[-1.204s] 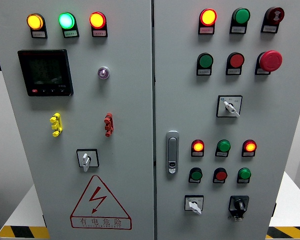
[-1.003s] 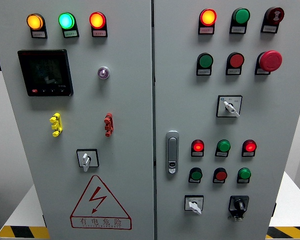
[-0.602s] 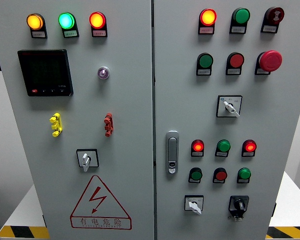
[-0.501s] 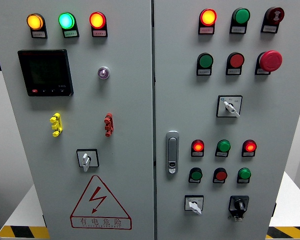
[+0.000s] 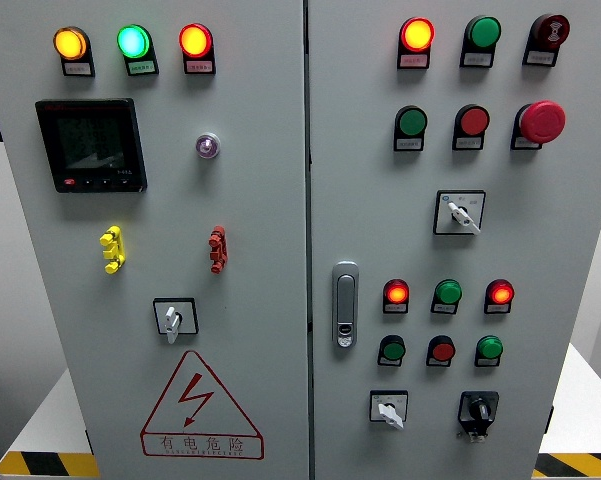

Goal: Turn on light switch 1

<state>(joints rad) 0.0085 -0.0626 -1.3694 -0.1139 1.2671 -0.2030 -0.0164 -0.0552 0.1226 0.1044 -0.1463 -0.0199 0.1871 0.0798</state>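
Filling the whole view is a grey cabinet (image 5: 260, 200) with two doors. No robot hand shows, so I cannot tell if the hands are open or closed.

Near the top left corner of the left door sit three lit lamps in a row — orange (image 5: 69, 43), green (image 5: 133, 41) and red-orange (image 5: 195, 40). Below them is a black screen (image 5: 91, 145). Two small toggle switches sit lower down, a yellow one (image 5: 112, 249) and a red one (image 5: 217, 249), well apart. I cannot tell which switch is number 1. Under them is a turn knob (image 5: 173, 318), then a red warning triangle (image 5: 201, 405) at the bottom edge.

The right door has a silver handle (image 5: 345, 304) by its left edge and a big red stop button (image 5: 542, 121) near its top right corner.
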